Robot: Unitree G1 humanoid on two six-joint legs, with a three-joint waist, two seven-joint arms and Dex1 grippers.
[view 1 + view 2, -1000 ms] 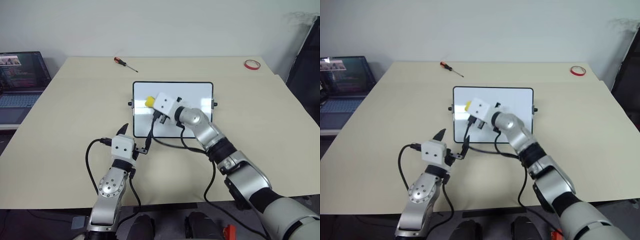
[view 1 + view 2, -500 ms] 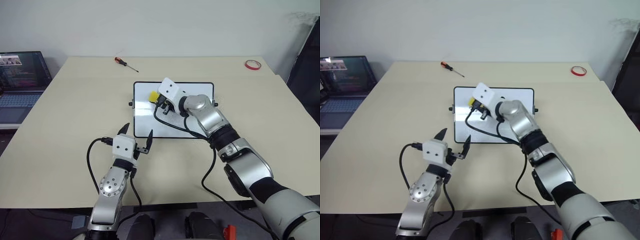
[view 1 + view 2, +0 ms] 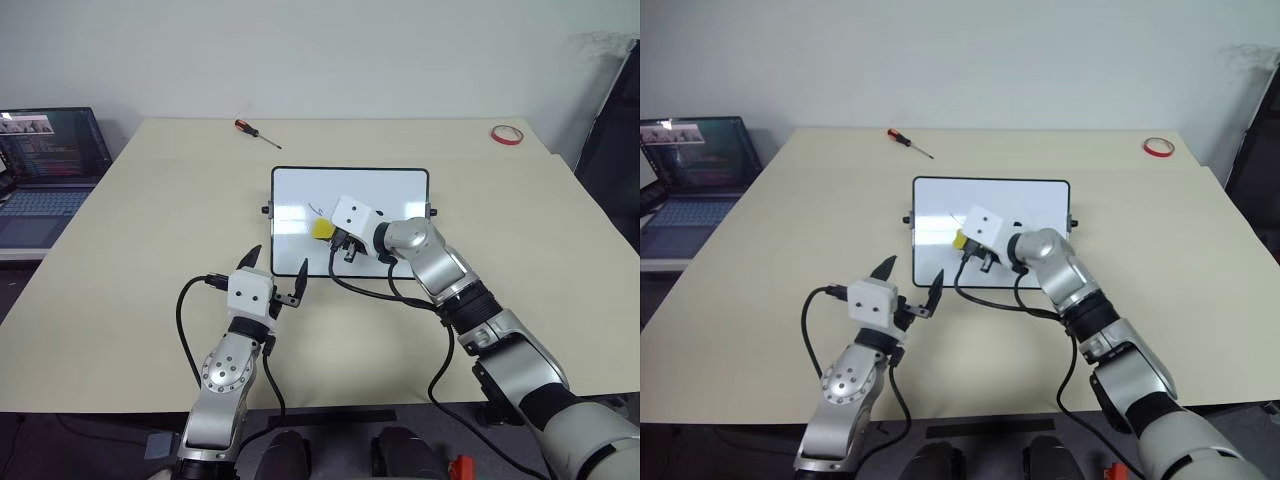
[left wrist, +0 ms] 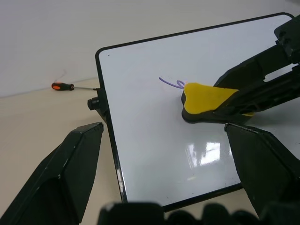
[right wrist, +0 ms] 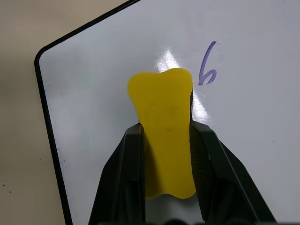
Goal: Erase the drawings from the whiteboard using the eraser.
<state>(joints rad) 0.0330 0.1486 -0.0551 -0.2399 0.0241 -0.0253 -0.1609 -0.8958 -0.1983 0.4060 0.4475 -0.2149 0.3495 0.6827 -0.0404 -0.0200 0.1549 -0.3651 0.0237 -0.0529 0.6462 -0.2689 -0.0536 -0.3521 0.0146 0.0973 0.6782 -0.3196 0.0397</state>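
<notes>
Eraser [image 5: 164, 140] sits pinched between the two black fingers [image 5: 123, 178] of my right claw [image 3: 326, 231], its yellow body squeezed in at the waist where the fingers bear on it, its free end sticking out past the tips. It rests flat on the whiteboard [image 3: 390, 190], dark underside down, in the left half of the white surface. Just beside that free end lies one of the drawings [image 5: 206, 70], a thin purple curl; in my left wrist view the same mark [image 4: 171, 83] runs right up to the yellow edge, though I cannot tell whether the eraser touches it. The whiteboard stands tilted on the counter [image 3: 150, 230], near its middle. My left claw [image 3: 271, 277] hovers just short of the whiteboard's near left corner, its fingers spread wide apart with nothing between them, well clear of the eraser. Farther back on the counter lie a screwdriver [image 3: 254, 131] and, at the far right, a red tape roll [image 3: 505, 134]. A laptop [image 3: 50, 160] stands off the counter's left side.
</notes>
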